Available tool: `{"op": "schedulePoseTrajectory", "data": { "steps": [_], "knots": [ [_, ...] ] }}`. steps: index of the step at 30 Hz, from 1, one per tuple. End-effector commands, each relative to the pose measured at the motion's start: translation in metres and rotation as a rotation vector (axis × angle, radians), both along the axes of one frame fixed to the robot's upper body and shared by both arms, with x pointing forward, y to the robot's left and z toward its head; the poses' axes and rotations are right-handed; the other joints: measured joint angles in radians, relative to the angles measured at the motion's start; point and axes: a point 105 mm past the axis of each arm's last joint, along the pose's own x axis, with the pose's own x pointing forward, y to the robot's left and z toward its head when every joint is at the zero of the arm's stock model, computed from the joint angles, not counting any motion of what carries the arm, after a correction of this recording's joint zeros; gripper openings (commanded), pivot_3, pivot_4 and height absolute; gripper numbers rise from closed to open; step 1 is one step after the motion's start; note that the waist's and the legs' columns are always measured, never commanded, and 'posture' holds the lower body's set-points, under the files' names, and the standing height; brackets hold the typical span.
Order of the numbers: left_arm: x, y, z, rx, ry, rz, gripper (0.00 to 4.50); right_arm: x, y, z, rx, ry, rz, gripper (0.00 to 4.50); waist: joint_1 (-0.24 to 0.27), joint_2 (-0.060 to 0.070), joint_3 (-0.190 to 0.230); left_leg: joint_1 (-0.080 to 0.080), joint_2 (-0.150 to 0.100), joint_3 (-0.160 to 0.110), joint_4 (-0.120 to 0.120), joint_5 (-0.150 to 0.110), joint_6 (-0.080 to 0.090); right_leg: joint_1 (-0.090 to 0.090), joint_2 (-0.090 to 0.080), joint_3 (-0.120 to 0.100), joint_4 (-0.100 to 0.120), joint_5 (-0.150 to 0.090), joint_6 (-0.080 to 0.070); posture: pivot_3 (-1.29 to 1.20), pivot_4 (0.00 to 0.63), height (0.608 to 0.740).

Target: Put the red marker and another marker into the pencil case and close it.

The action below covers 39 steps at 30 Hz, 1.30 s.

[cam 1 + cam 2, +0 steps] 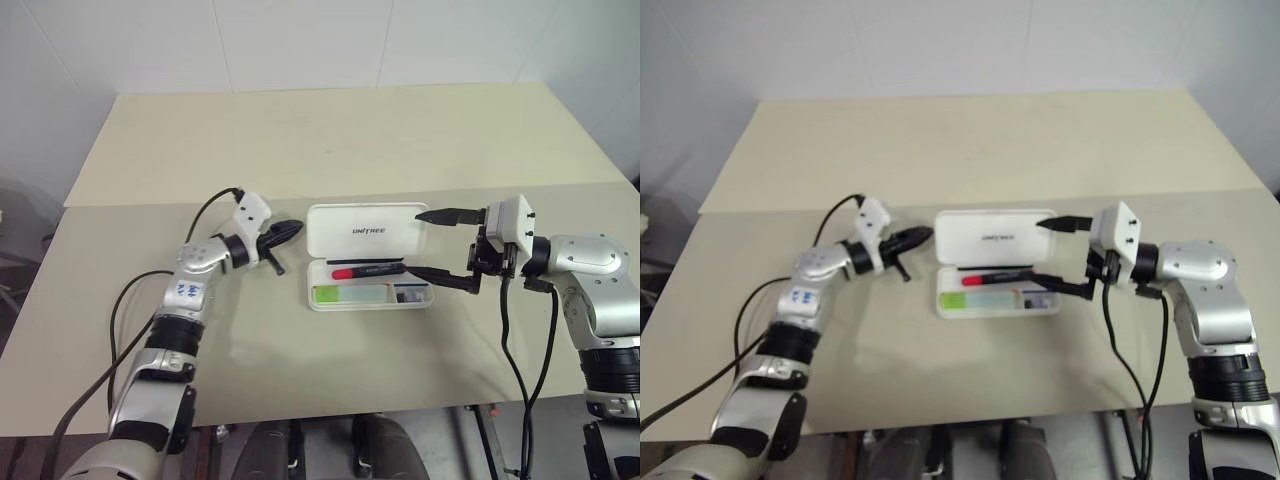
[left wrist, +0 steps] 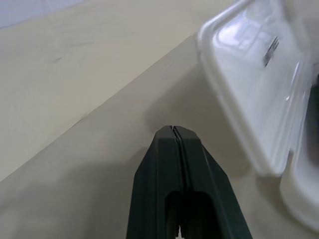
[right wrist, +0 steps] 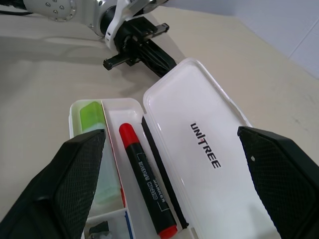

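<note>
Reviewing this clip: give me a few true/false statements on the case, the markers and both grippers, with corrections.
1. The pencil case lies open with its lid up. True.
2. The red marker lies on the table beside the case. False: it lies inside the case.
3. The green highlighter is in the case. True.
4. The left gripper is open. False: its fingers are shut, near the lid's edge.
5. The right gripper holds the red marker. False: it is open and holds nothing.
</note>
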Motion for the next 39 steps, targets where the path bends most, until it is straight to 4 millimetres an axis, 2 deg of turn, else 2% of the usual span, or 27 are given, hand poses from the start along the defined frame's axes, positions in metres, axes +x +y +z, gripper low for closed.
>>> {"op": "schedulePoseTrajectory", "data": {
  "steps": [1, 8, 15, 20, 23, 26, 30, 34, 39],
  "knots": [
    [-0.005, -0.015, 0.020, -0.024, -0.072, -0.092, 0.03, -0.002, 0.002, 0.009, 0.018, -0.034, 0.005, 4.50, 0.000, 0.000, 0.000, 0.000, 0.000, 0.000, 0.001, 0.000, 0.000, 0.000, 0.000, -0.001, 0.000, 0.000, 0.000, 0.00, 0.150, 0.740],
    [-0.020, -0.027, 0.022, 0.056, -0.135, -0.238, 0.03, -0.002, 0.004, 0.013, 0.041, -0.035, -0.002, 4.50, -0.004, 0.000, 0.000, -0.001, 0.001, 0.000, 0.007, -0.002, 0.001, 0.001, -0.001, -0.002, 0.001, 0.001, 0.001, 0.00, 0.150, 0.740],
    [-0.027, -0.019, 0.017, 0.174, -0.166, -0.291, 0.03, -0.012, 0.003, 0.023, 0.070, 0.015, 0.028, 4.50, -0.006, 0.000, 0.000, -0.001, 0.001, 0.000, 0.007, -0.003, 0.001, 0.001, -0.001, -0.001, 0.001, 0.001, 0.001, 0.00, 0.150, 0.740],
    [-0.032, -0.020, 0.023, 0.226, -0.197, -0.345, 0.03, -0.027, -0.005, 0.014, -0.013, 0.116, 0.079, 4.50, 0.000, 0.000, 0.000, -0.002, 0.001, -0.001, 0.007, -0.006, 0.006, 0.001, -0.001, -0.001, 0.000, 0.001, 0.001, 0.00, 0.150, 0.740],
    [-0.037, -0.024, 0.025, 0.237, -0.199, -0.390, 0.03, -0.030, -0.012, 0.011, -0.040, 0.148, 0.074, 4.50, 0.003, 0.000, 0.000, -0.003, 0.001, 0.000, 0.008, -0.006, 0.005, 0.001, -0.003, -0.001, -0.001, 0.001, 0.001, 0.00, 0.150, 0.740],
    [-0.054, -0.034, 0.021, 0.334, -0.205, -0.506, 0.03, -0.025, -0.022, 0.012, -0.054, 0.140, 0.033, 4.50, 0.003, 0.000, 0.000, -0.003, 0.001, 0.000, 0.008, -0.006, 0.005, 0.001, -0.004, -0.001, -0.001, 0.001, 0.001, 0.00, 0.150, 0.740],
    [-0.063, -0.048, 0.026, 0.310, -0.198, -0.551, 0.03, -0.022, -0.021, 0.013, -0.046, 0.129, 0.023, 4.50, 0.005, 0.000, 0.000, -0.003, 0.001, 0.000, 0.008, -0.006, 0.005, 0.001, -0.004, -0.001, -0.001, 0.001, 0.001, 0.00, 0.150, 0.740],
    [-0.072, -0.052, 0.017, 0.373, -0.167, -0.588, 0.03, -0.023, -0.020, 0.013, -0.045, 0.126, 0.018, 4.50, 0.006, 0.000, 0.000, -0.003, 0.001, 0.000, 0.008, -0.006, 0.005, 0.001, -0.003, -0.001, -0.001, 0.001, 0.001, 0.00, 0.150, 0.740],
    [-0.073, -0.057, 0.004, 0.447, -0.121, -0.562, 0.03, -0.023, -0.021, 0.015, -0.038, 0.112, -0.002, 4.50, 0.009, 0.000, 0.000, -0.003, 0.001, 0.000, 0.008, -0.006, 0.005, 0.001, -0.003, -0.001, -0.001, 0.001, 0.001, 0.00, 0.150, 0.740]
  ]
}}
